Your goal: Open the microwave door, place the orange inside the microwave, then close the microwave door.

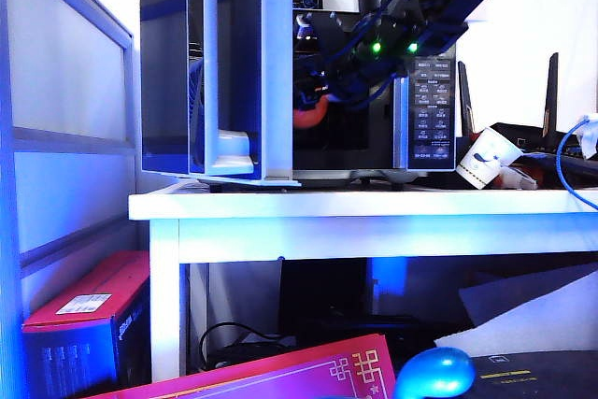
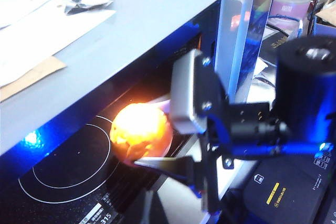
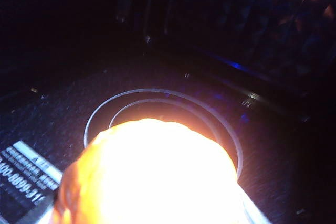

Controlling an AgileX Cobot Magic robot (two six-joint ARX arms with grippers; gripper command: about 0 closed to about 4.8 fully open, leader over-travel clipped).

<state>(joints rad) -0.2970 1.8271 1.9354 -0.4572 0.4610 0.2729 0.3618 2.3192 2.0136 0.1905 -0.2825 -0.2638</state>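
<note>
Inside, the orange (image 2: 137, 129) sits gripped between the right tool's (image 2: 157, 132) wide-spread fingers (image 2: 168, 165), over the ringed floor of the microwave (image 1: 374, 151), whose door (image 1: 238, 63) stands swung open at 9 o'clock. Left tool: out of sight. A paper cup (image 1: 486, 158) lies on the tabletop (image 1: 364, 205) at 3 o'clock; the floor sticker's digits are too blurred to read surely.
</note>
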